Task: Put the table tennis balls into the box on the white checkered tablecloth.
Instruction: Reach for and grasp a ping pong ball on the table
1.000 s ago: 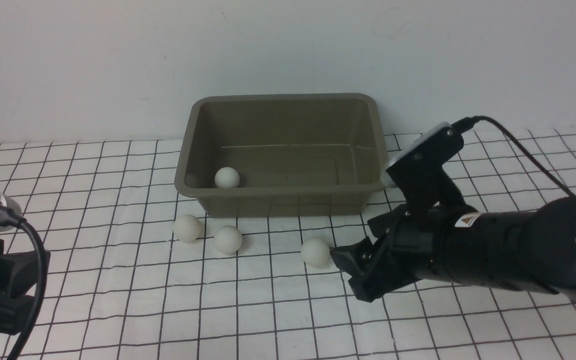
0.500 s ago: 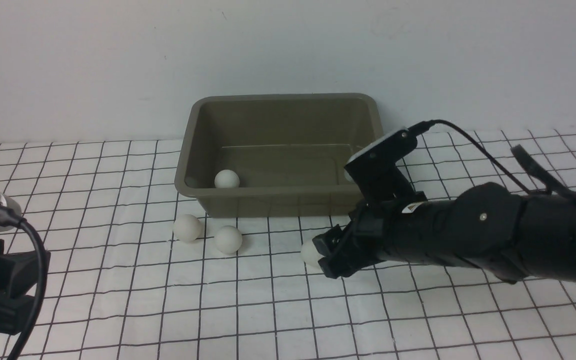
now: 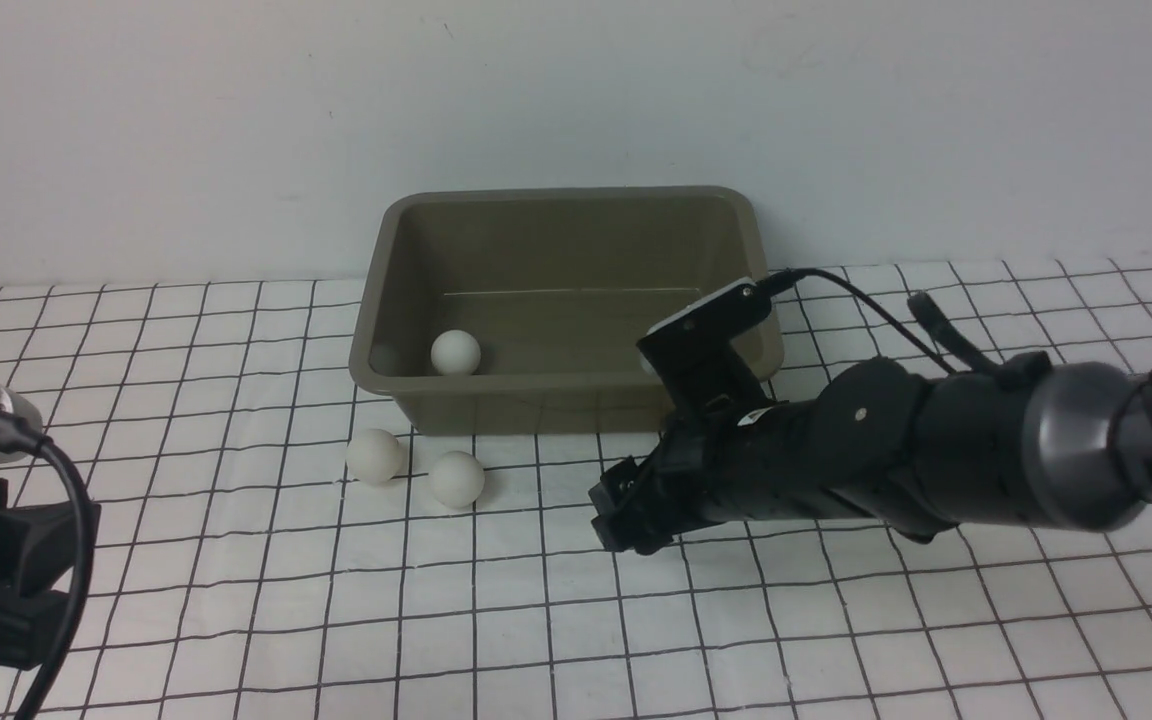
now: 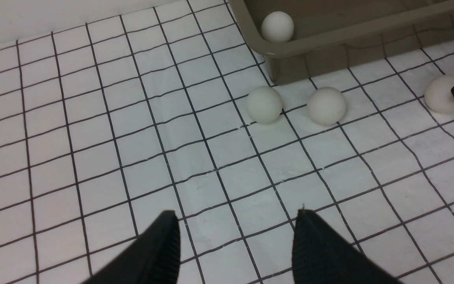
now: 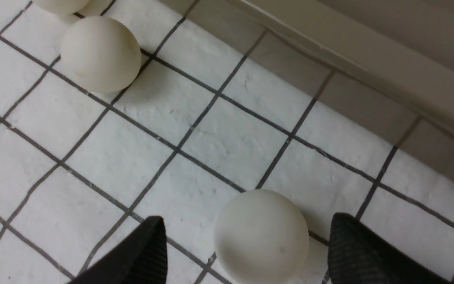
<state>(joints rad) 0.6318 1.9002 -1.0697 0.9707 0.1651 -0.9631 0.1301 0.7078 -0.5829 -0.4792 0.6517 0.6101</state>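
We log the white checkered tablecloth [image 3: 236, 600] across the lower frame and the box [image 3: 566, 400] at upper centre. The right end effector [image 5: 246, 219], jaws apart, straddles a table tennis ball [image 5: 261, 236] below the box. We should centre on it, then close gently.

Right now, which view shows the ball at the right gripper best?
Right wrist view: the ball lies almost whole, flanked by the open right gripper. Front view: hidden behind that gripper. Left wrist view: ball at the edge, partly covered.
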